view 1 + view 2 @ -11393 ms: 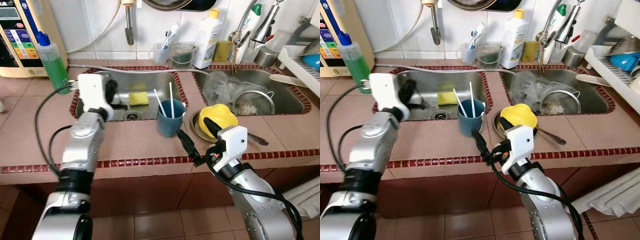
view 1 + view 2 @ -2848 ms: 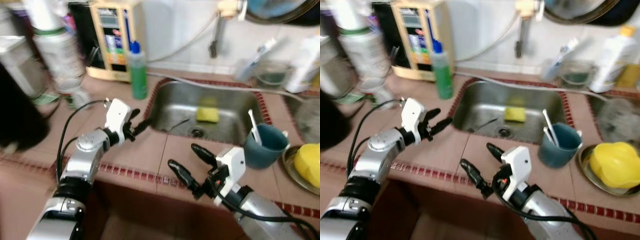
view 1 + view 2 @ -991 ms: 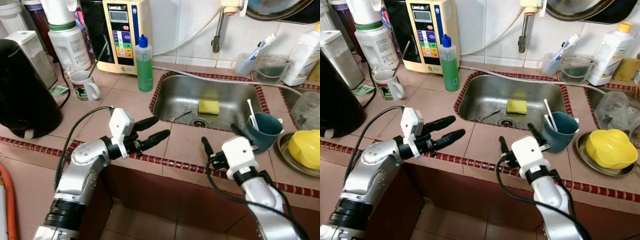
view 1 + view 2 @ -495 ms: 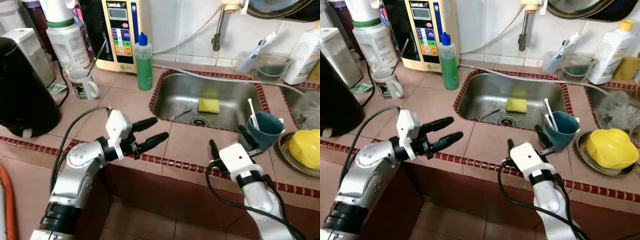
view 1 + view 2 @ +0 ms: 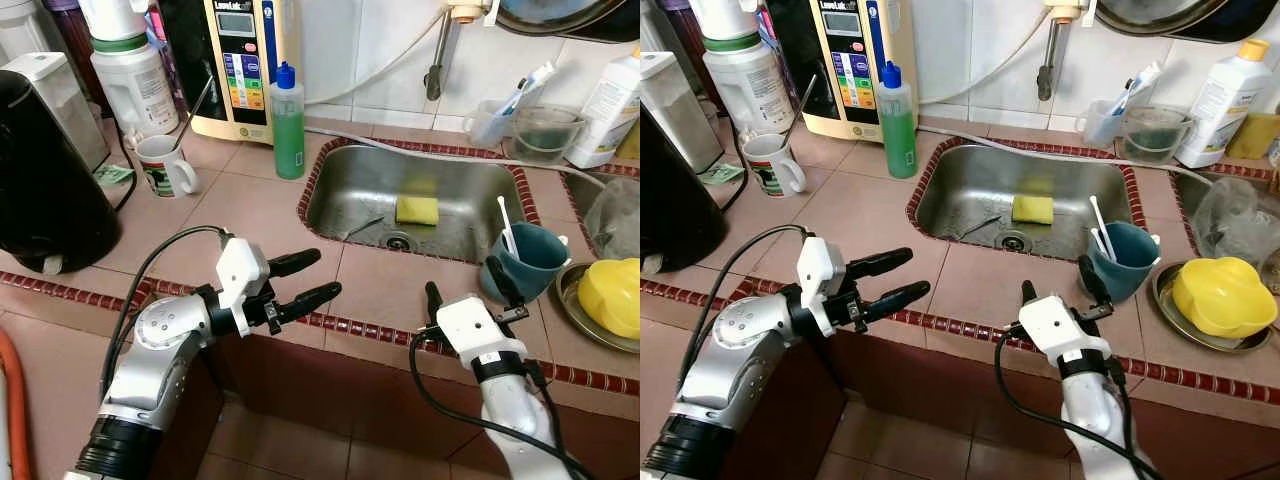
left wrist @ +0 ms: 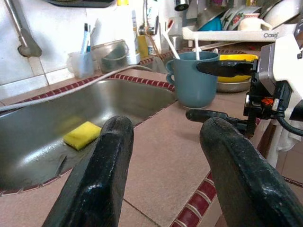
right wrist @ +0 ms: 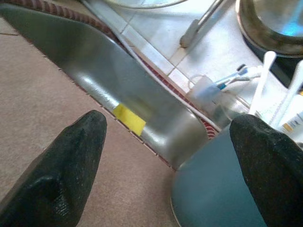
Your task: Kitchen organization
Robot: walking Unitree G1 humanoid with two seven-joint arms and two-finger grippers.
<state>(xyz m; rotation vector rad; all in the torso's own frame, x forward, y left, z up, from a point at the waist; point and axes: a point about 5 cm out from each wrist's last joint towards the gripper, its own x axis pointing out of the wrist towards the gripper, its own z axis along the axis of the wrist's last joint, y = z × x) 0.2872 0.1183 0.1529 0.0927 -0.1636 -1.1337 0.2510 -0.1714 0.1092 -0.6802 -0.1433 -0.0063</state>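
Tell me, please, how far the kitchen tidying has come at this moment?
Nothing looks put away yet. The right gripper is open beside the blue cup, one finger at its side, not gripping. The left gripper hovers open and empty over the counter edge. The yellow sponge lies in the sink; the yellow bowl waits.

Dark teal ceramic cup [image 5: 531, 262] upright on the brown tiled tabletop [image 5: 250, 215], just right of the steel sink [image 5: 350, 195], two white plastic sticks [image 5: 505, 228] leaning inside. Yellow rectangular sponge [image 5: 417, 211] lies flat on the sink bottom near the drain.
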